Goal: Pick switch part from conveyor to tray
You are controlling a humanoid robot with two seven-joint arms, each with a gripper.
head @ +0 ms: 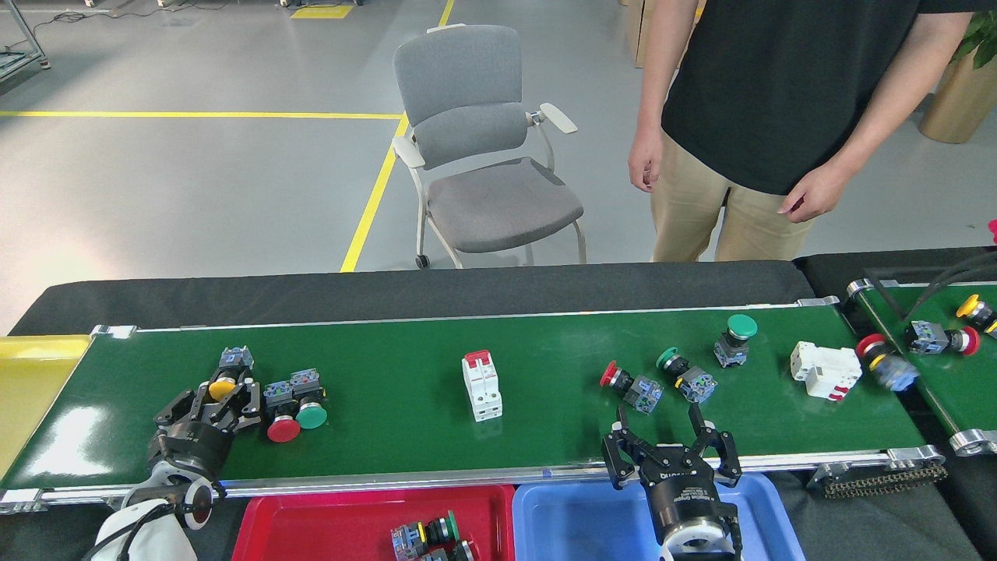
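Your left gripper point(224, 392) sits on the glossy dark-green conveyor belt point(405, 405) near its left end, fingers closed around the yellow-capped push-button switch part point(223, 385); the grey-blue contact block point(234, 359) of that part shows beyond the fingertips. Just beside it to the right lie a red mushroom-head switch point(282, 428) and a green mushroom-head switch point(311, 416), touching each other.

Your right gripper point(673, 444) hangs over the near rail of the conveyor, fingers spread wide and holding nothing. Beyond it on the belt lie a small red-capped switch point(629, 387) and a small green-capped switch point(685, 377), side by side, with an upright green mushroom-head switch point(734, 339) farther back. A white circuit breaker with red lever point(481, 385) stands mid-belt; a second white breaker point(824, 370) lies near the right end.

Below the near rail, the red plastic tray point(311, 530) holds several switch parts, and the blue plastic tray point(576, 526) sits beside it. A person in a black shirt point(779, 78) stands past the far edge of the desk, near a grey office chair point(483, 148).
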